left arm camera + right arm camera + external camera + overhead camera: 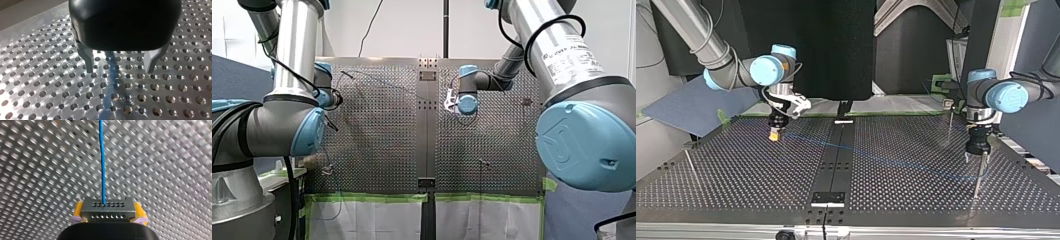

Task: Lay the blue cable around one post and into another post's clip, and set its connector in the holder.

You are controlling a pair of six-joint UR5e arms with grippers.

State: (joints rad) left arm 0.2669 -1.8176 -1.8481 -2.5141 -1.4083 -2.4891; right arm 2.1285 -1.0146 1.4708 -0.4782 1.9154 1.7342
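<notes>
Blue cable, connector in right gripper

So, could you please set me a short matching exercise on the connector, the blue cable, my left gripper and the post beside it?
Things:
1. connector
2. blue cable
3. left gripper
4. thin post

States:
A. open, metal fingers apart above the cable
B. upright on the perforated table
C. clamped between the right gripper's yellow pads
D. runs from the connector out over the table

Pairs: 1-C, 2-D, 3-A, 4-B.
</notes>
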